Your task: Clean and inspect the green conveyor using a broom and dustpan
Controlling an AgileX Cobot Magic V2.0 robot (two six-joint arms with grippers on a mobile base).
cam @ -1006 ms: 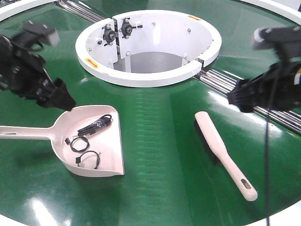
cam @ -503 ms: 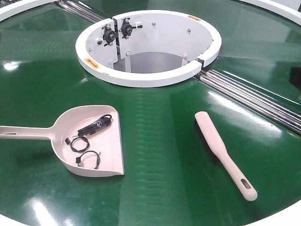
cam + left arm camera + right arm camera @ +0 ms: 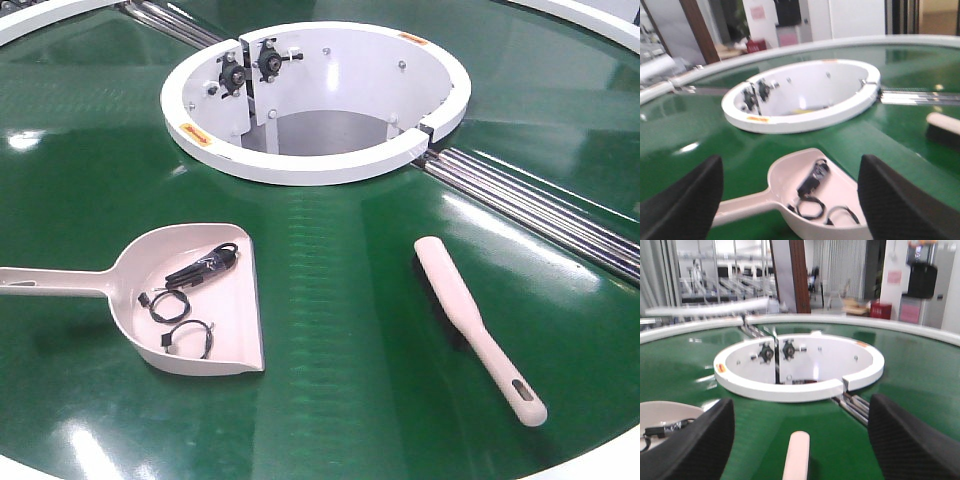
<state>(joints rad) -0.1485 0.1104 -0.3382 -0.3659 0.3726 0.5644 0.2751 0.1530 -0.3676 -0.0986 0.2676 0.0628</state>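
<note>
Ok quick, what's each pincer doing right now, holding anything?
Left pincer: open, holding nothing, raised and drawn back from the dustpan.
Right pincer: open, holding nothing, raised and drawn back from the broom.

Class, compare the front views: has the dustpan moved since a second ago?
No. The dustpan lies at the same spot below-left of the white ring.
</note>
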